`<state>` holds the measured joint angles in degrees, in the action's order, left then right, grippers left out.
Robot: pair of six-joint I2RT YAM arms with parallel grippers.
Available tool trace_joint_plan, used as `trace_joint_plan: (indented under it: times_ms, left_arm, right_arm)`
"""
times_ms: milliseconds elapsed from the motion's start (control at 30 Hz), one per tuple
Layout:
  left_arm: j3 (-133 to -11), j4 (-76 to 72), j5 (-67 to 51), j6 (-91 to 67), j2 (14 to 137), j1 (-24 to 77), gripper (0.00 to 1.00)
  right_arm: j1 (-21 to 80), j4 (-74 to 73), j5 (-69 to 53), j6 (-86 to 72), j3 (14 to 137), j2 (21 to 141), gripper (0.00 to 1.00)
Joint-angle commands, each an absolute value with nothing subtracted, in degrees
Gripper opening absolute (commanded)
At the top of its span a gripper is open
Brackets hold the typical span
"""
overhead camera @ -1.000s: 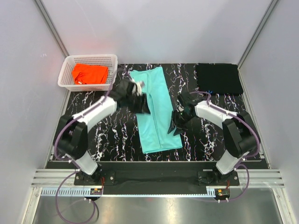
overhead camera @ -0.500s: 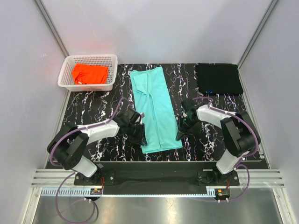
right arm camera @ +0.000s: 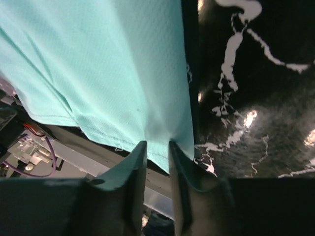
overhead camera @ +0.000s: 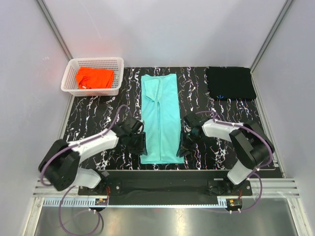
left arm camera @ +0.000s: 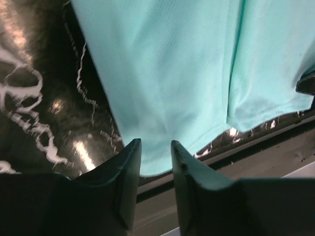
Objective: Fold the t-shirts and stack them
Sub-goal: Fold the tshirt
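**Both claws on the near hem, strip running away from you**

The mint-teal t-shirt (overhead camera: 159, 118) is lying as a long strip mid-tabletop (overhead camera: 98, 113), its long axis pointing straight away from the arm bases. You have just let go of its near end. The left claw (overhead camera: 140, 144) is at the near-left corner and the right claw (overhead camera: 183, 147) the near-right, both opening and holding nothing. The rest is stretching beyond them, so the fold is likely heading farward.
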<state>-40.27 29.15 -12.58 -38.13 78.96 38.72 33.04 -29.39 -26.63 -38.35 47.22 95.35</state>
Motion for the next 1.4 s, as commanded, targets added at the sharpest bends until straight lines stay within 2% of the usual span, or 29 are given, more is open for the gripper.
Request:
trace_joint_plan:
  times_ms: [0, 100, 233, 567, 733, 967, 1367]
  left_arm:
    - [-42.62, 34.96, -8.97, -35.68, 71.65, 38.85, 0.4]
    - [-41.84, 37.26, -8.87, -36.3, 66.63, 38.85, 0.45]
    - [-38.68, 37.09, -10.2, -38.49, 63.2, 38.85, 0.49]
    - [-30.68, 26.46, -16.08, -40.52, 66.18, 35.25, 0.47]
    - [-27.16, 23.73, -19.24, -41.83, 65.22, 31.56, 0.55]
    - [-21.72, 17.24, -25.22, -45.17, 64.16, 27.51, 0.58]
    - [-17.31, 17.14, -28.21, -50.19, 66.79, 26.98, 0.5]
  right_arm:
    - [32.96, -29.35, -25.41, -40.43, 46.5, 89.22, 0.34]
    - [31.3, -30.85, -25.31, -39.99, 45.0, 85.79, 0.41]
    - [29.27, -31.11, -25.49, -38.85, 41.32, 83.59, 0.46]
    - [26.98, -30.32, -25.66, -34.9, 39.46, 87.1, 0.45]
    - [26.98, -28.74, -27.77, -35.16, 38.5, 88.24, 0.46]
    - [26.98, -25.41, -29.79, -36.3, 37.18, 90.35, 0.46]
    - [26.98, -23.91, -30.76, -37.44, 36.39, 90.88, 0.46]
